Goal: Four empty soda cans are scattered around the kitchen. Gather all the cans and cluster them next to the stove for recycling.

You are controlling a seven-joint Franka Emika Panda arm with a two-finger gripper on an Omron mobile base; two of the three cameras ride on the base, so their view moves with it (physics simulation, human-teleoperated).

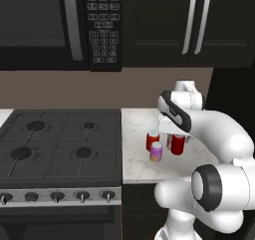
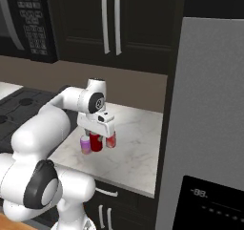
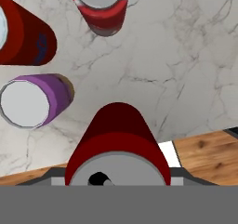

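My fingers [image 3: 116, 183] pinch the fourth red can [image 3: 117, 144], lowering it beside three cans clustered near the stove [image 1: 60, 144].

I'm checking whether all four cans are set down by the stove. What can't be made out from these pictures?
- Pincer fingers: in the hand view the nearest red can is between them; whether that can rests on the counter is unclear.
- Fourth can: in the left base view the arm hides part of the cluster beside the purple can.
- Stove: cut off by the left edge.
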